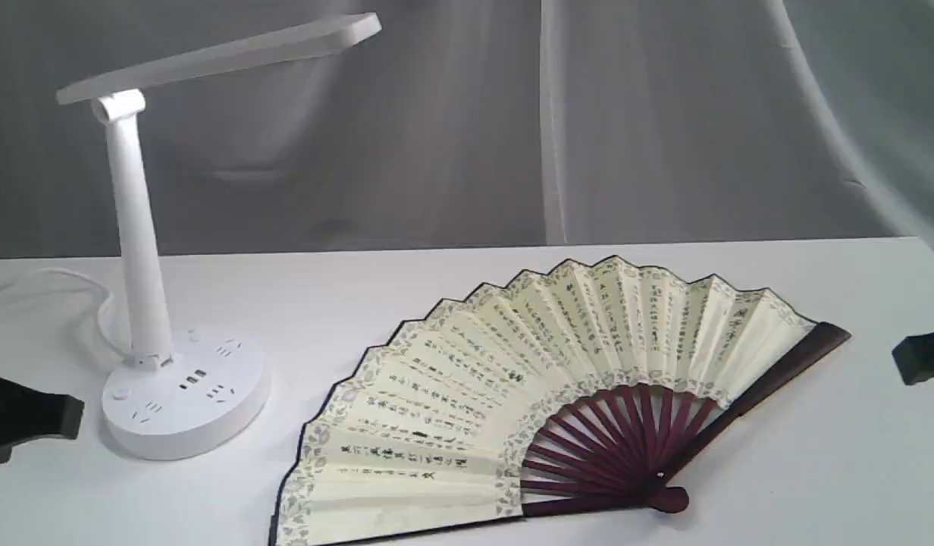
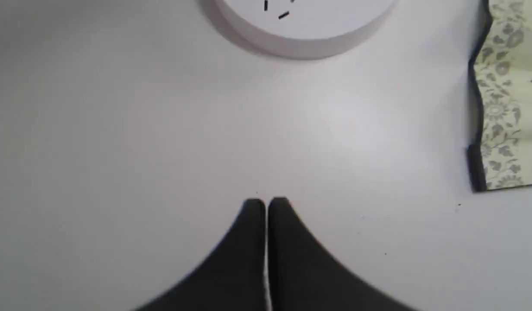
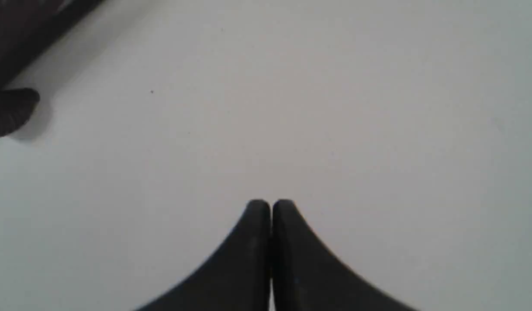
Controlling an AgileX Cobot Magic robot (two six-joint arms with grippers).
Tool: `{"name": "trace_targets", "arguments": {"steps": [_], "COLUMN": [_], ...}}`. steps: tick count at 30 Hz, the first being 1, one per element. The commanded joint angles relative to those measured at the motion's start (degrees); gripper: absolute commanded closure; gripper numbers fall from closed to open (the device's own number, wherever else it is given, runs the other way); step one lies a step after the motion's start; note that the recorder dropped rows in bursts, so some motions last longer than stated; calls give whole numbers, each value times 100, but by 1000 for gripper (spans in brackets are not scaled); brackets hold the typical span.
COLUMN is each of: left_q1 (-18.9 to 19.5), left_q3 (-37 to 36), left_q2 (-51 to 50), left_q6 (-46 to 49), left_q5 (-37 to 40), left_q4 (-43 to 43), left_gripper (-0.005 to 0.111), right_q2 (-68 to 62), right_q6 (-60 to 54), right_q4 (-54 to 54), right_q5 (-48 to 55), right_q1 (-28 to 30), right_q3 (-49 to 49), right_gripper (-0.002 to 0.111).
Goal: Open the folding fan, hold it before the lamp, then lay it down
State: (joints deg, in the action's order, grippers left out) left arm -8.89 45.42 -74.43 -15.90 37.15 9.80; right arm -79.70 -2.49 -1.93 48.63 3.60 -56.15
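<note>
Hovering at nine o'clock, the left gripper (image 2: 266,203) is pinched closed, empty; the lamp (image 1: 137,250) stands beside it; the folding fan (image 1: 452,409) lies spread open on the table (image 1: 816,470) toward five o'clock; the right gripper (image 3: 271,203), at three o'clock, is closed, empty too

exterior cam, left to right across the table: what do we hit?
left claw → lamp → folding fan, spread open and lying flat → right claw
</note>
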Motion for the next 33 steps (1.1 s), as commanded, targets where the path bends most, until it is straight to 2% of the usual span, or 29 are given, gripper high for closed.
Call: {"name": "trace_targets", "arguments": {"steps": [1,6,33], "left_q1": [7,7,7], "left_q3": [16,16,16], "left_q2": [439,1147,4879], "left_q6": [21,71,277], "left_q5": [256,671,1215], "left_q4": [-71,-71,-20], "left_gripper": [107,107,107], "right_q2": [463,1210,5070], "right_q6": [0,0,-40], "right_q4": [-53,-53,-279], "right_q5": [70,83,550], "right_q1": [43,43,43], "right_q3": [34,34,34], "right_gripper": [108,108,108]}}
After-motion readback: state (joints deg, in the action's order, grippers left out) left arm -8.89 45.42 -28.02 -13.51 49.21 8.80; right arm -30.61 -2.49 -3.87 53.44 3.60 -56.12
